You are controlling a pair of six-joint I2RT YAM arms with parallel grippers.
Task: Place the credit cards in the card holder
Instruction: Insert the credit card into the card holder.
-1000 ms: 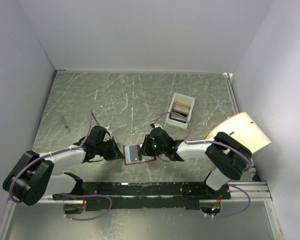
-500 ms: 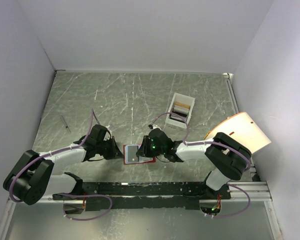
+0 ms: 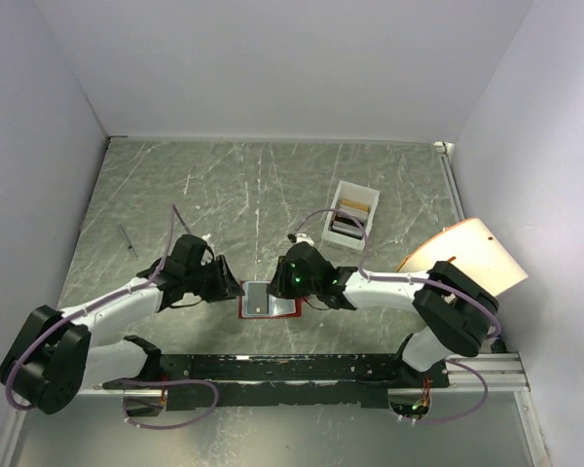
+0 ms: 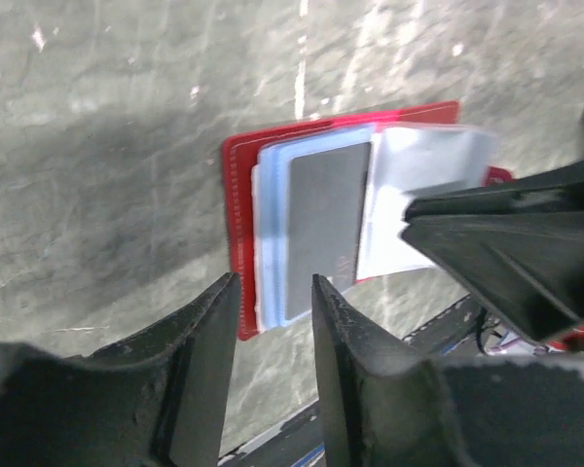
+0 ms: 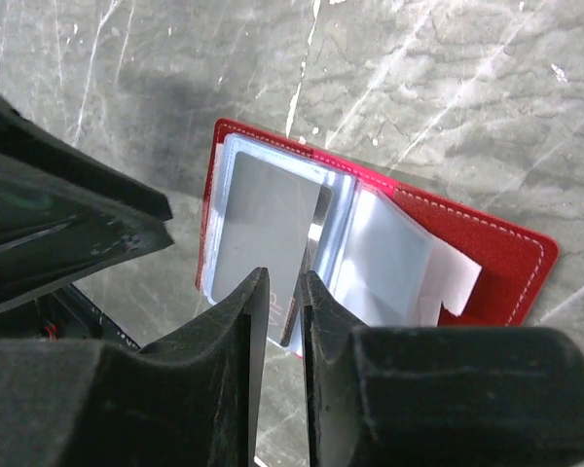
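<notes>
Insertion under way: a grey card (image 4: 321,233) looks part-seated in the open wallet (image 3: 269,302) between your arms; left gripper (image 4: 273,292) gapes empty, right gripper (image 5: 284,292) nearly closed, grip unclear. Next, likely: nudge it squarely home

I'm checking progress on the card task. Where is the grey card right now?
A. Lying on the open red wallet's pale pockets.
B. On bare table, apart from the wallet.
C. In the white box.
A: both wrist views show the grey card lying on the pale pockets of the open card holder.
</notes>
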